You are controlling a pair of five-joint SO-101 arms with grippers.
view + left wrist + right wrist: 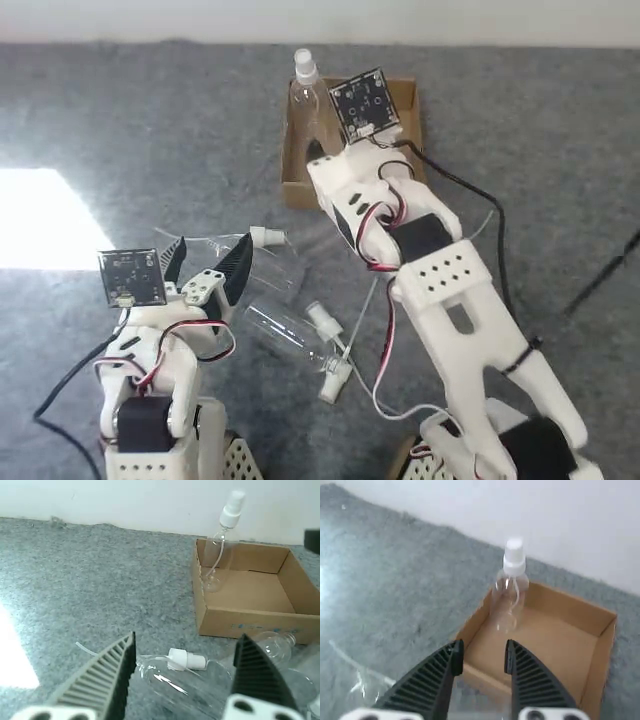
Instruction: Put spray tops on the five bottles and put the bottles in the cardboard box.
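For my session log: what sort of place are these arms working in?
Probably an indoor test bench or lab corner: a grey felt-covered surface set against a plain white wall, with a cardboard box and clear bottles laid out as task props.

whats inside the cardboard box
Only one clear bottle with a white spray top shows, upright in a corner of the cardboard box. The floor strip behind the near wall is hidden.

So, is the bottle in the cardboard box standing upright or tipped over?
Upright: the bottle stands in a corner of the cardboard box, white spray top uppermost.
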